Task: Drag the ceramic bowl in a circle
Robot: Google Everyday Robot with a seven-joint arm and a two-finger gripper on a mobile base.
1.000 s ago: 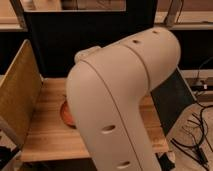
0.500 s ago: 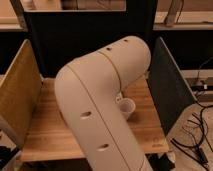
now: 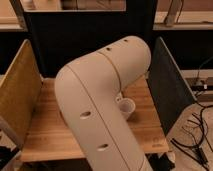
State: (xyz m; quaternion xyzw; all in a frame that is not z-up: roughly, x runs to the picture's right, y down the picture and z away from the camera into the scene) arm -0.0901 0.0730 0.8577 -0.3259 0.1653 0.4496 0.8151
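Note:
My large white arm (image 3: 100, 100) fills the middle of the camera view and covers most of the wooden table (image 3: 45, 135). The orange-red ceramic bowl is hidden behind the arm. The gripper is out of sight too, somewhere behind the arm's elbow. A small translucent white cup (image 3: 126, 106) stands upright on the table just right of the arm.
A tan panel (image 3: 17, 95) walls the table's left side, a dark panel (image 3: 167, 85) its right side, and a black panel (image 3: 85, 35) its back. Cables (image 3: 197, 130) lie on the floor at the right.
The arm has swung left and lower across the view. It now covers the bowl, which showed at its left edge a second ago, and the white cup has come into sight.

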